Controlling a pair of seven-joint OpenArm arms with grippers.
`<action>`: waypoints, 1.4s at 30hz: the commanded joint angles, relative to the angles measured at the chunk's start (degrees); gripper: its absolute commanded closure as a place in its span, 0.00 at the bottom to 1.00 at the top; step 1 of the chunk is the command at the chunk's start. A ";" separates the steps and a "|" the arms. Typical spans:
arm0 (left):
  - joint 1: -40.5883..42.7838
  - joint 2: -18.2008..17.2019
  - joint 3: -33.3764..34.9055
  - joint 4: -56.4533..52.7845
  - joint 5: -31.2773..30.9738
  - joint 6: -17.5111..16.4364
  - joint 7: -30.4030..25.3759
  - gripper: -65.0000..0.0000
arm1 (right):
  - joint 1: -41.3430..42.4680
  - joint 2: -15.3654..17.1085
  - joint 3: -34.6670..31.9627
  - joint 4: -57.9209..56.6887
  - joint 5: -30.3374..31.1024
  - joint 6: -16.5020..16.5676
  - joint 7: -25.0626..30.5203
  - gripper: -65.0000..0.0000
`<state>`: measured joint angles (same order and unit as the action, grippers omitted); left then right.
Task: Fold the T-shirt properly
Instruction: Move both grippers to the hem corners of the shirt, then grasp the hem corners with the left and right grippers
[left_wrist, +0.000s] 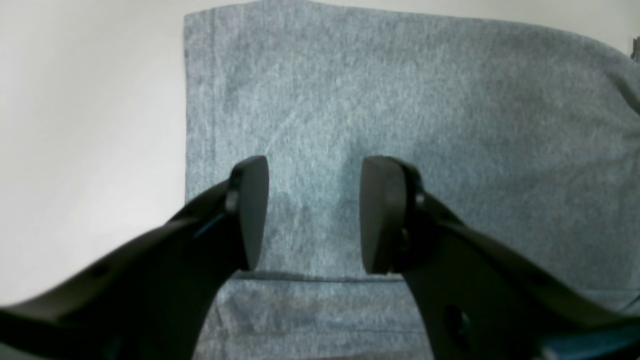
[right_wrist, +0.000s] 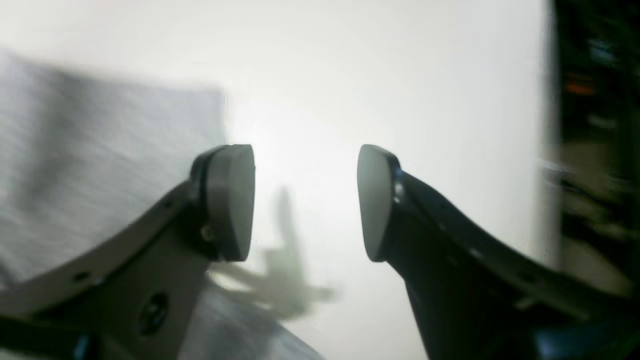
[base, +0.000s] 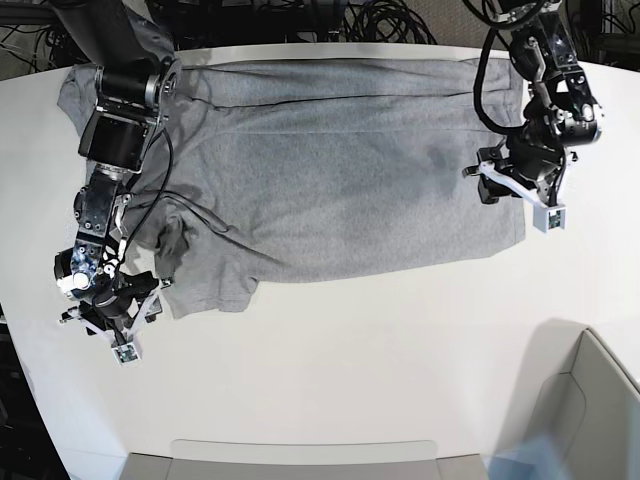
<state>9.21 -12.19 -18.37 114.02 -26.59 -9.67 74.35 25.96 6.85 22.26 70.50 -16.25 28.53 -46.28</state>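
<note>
I see the T-shirt (base: 330, 180) spread plain side up across the upper half of the base view, its hem edge toward the right and a sleeve bunched at the lower left. My left gripper (left_wrist: 314, 215) hangs over the cloth near that right edge, jaws apart with only fabric behind the gap. My right gripper (right_wrist: 306, 202) stands with its jaws spread and nothing between them, beside the sleeve at the base view's lower left; its wrist view is blurred. The table (base: 380, 360) is white, with a tangle of dark cables (base: 390, 20) along the top of the frame. Both arms reach down from the upper corners, wrists bent toward the cloth.
</note>
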 joint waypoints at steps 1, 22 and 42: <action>-0.55 -0.43 0.04 0.84 -0.27 0.13 -0.54 0.54 | 1.87 1.02 0.20 -1.53 1.53 -0.01 0.17 0.50; -0.55 -0.34 -0.05 0.84 -0.27 0.13 -0.54 0.54 | 2.31 3.39 0.29 -31.07 11.20 -0.01 13.80 0.50; -10.75 -3.86 -0.22 -9.45 -0.36 -0.39 -5.91 0.53 | 3.63 3.30 0.02 -30.63 16.29 8.08 4.13 0.50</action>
<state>-0.73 -15.20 -18.37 103.92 -27.20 -10.35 69.63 29.23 9.45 22.44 39.97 3.11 37.30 -38.50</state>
